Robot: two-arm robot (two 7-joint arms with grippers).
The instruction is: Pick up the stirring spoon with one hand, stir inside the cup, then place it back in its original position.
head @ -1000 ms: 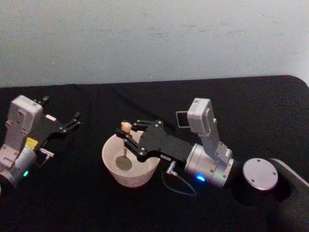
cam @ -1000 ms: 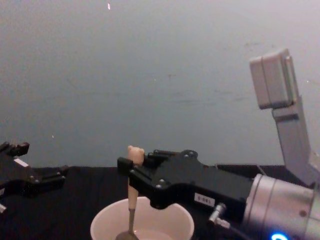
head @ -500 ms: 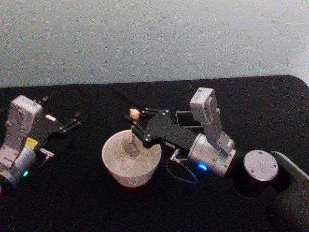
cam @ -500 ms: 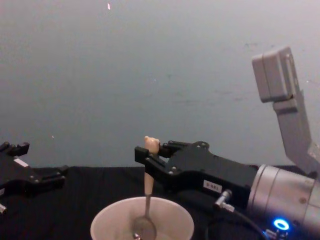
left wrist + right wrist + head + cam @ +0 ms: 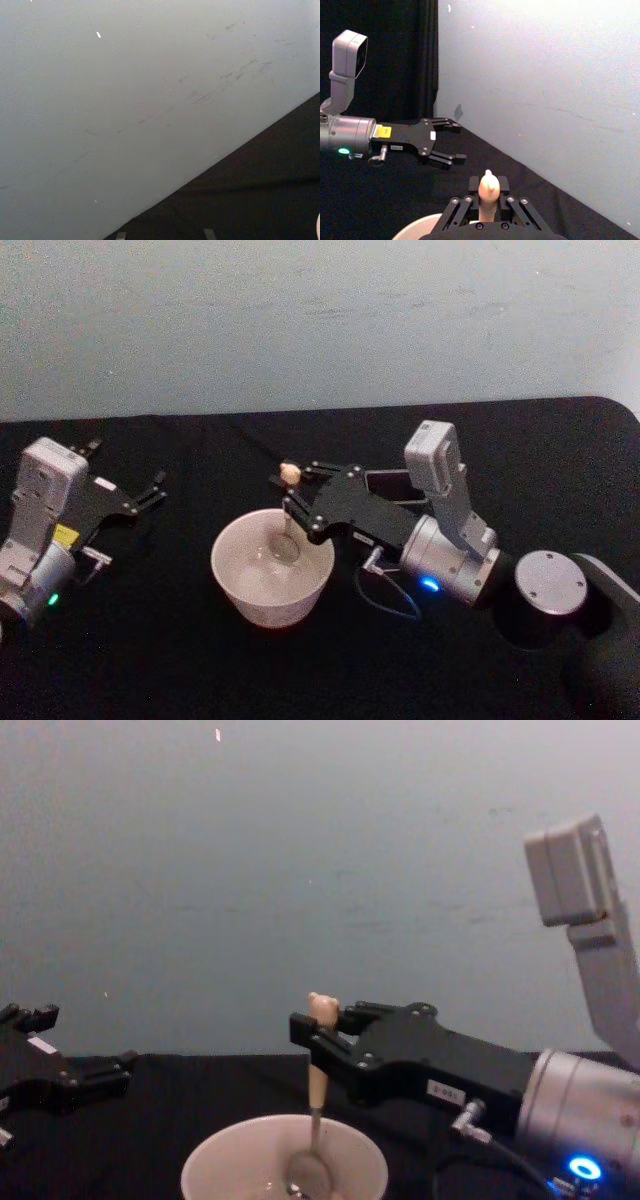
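Observation:
The cream-white cup (image 5: 262,608) stands mid-table, its rim low in the chest view (image 5: 215,1158). The stirring spoon (image 5: 290,472) stands upright with its metal bowl inside the cup at the far right side (image 5: 310,1175). My right gripper (image 5: 291,492) is shut on the spoon's beige handle just under the bear head (image 5: 321,1006), and the bear head (image 5: 488,187) rises between its fingers. The dark grey holder (image 5: 386,484) stands behind my right gripper, partly hidden by it. My left gripper (image 5: 150,490) rests open at the table's left.
The table is covered in black cloth (image 5: 150,660) and ends at a pale wall (image 5: 320,320). A thin cable (image 5: 385,605) loops beside the cup under my right wrist. My left gripper (image 5: 454,141) lies well apart from the cup (image 5: 415,227).
My right gripper has carried the spoon from the cup's near left part toward its far right side. The left arm has not moved.

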